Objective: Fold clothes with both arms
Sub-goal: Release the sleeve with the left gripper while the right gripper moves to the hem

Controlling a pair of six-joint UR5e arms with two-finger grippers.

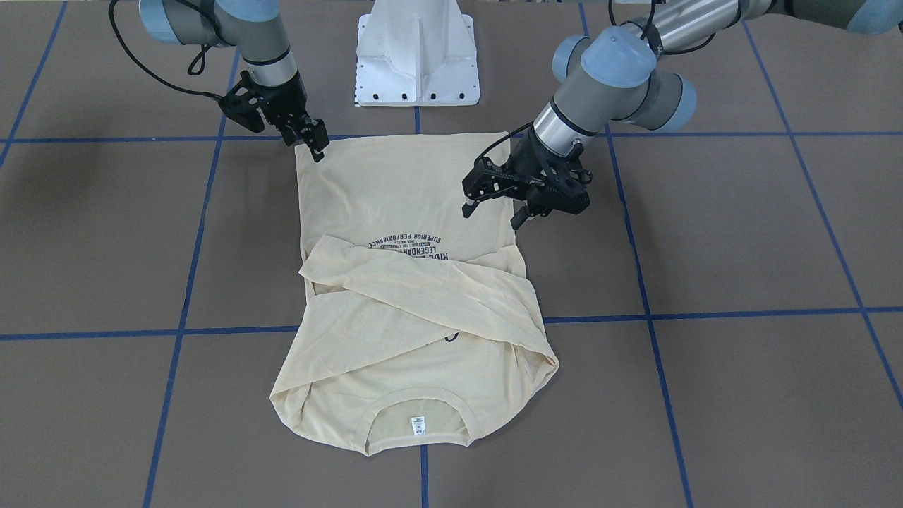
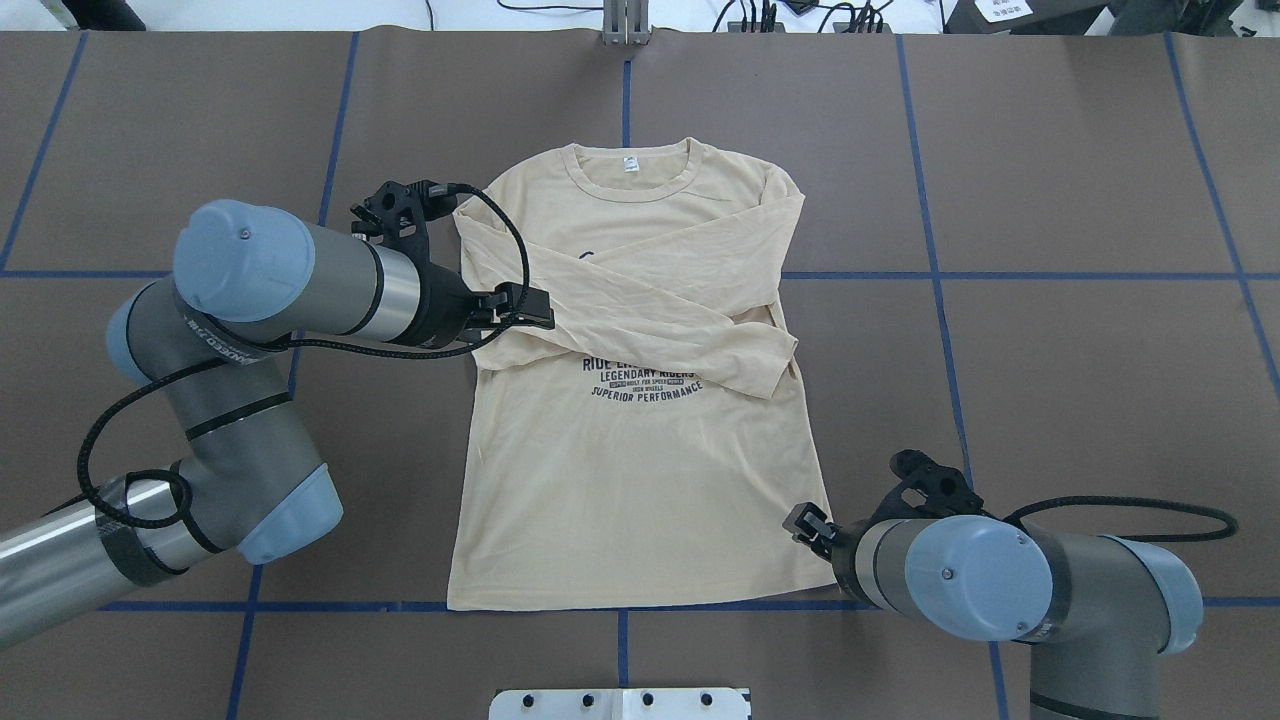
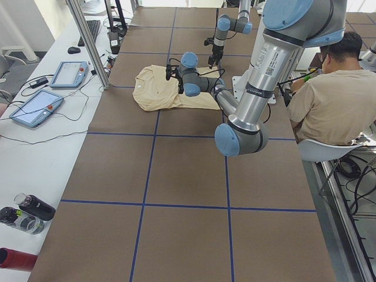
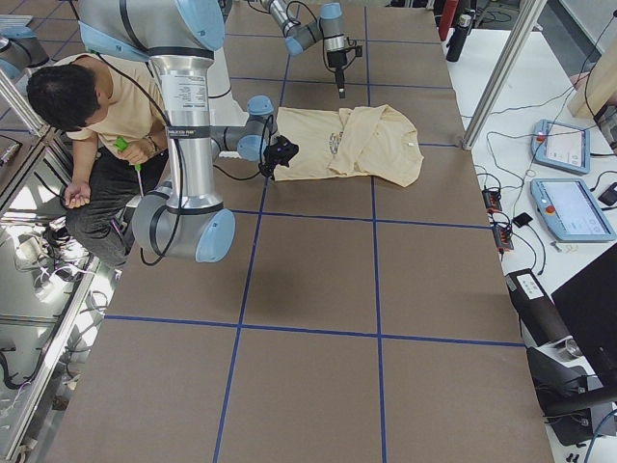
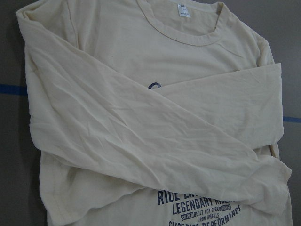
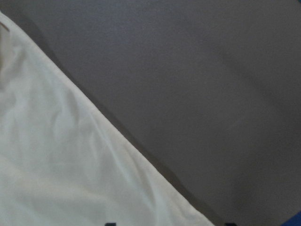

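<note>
The clothes are a single cream long-sleeved shirt (image 1: 416,310) (image 2: 640,450), lying flat with its navy print up. Both sleeves are crossed over the chest (image 5: 141,127), and the collar points away from the robot. My left gripper (image 1: 494,212) (image 2: 530,310) hovers open over the shirt's side edge near the crossed sleeves, holding nothing. My right gripper (image 1: 315,147) (image 2: 808,525) sits low at the hem corner on its side. The right wrist view shows the cloth edge (image 6: 56,179) on bare table, with two dark fingertips apart at the bottom, so it reads as open.
The white pedestal base (image 1: 416,56) stands just behind the hem. Blue tape lines (image 2: 1000,275) grid the brown table around the shirt. A seated person (image 3: 329,88) (image 4: 87,106) is beside the robot. Control tablets (image 3: 35,106) and bottles (image 3: 29,211) lie on the side bench.
</note>
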